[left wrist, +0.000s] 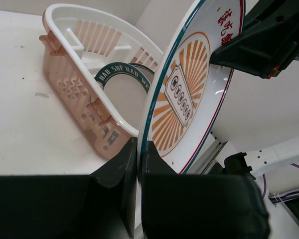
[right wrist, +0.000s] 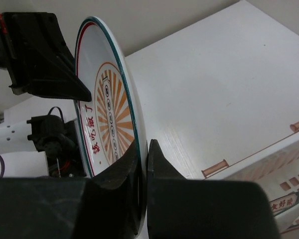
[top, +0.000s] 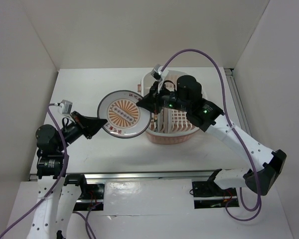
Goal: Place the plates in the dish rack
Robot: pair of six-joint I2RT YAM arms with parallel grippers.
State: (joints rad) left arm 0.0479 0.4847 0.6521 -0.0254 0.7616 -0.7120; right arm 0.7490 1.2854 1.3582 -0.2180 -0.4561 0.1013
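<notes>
You have the sunburst plate (top: 122, 113) pinched from both sides. Your left tool (top: 101, 124) is closed on the plate's left rim. Its two fingers are narrow, with only the rim's thickness between them, as the left wrist view shows plainly. Your right tool (top: 146, 103) is clamped the same way on the opposite rim, at the plate's upper right in the top view. From its own camera you see the rim slotted between the two dark fingers.

The plate hangs between the two arms with its face turned up toward the top camera, and it looks lifted off the bench (top: 84, 89). It sits just left of the rack (top: 172, 139), its right edge overlapping the rack's left rim in the top view. It is not in a slot.

Inside the rack, the green-lettered plate (left wrist: 123, 74) stands on edge in the left half of the grid. In the right wrist view a plate with red characters (right wrist: 284, 204) shows in the rack at the lower right corner; you cannot tell from that view whether it is the same plate
</notes>
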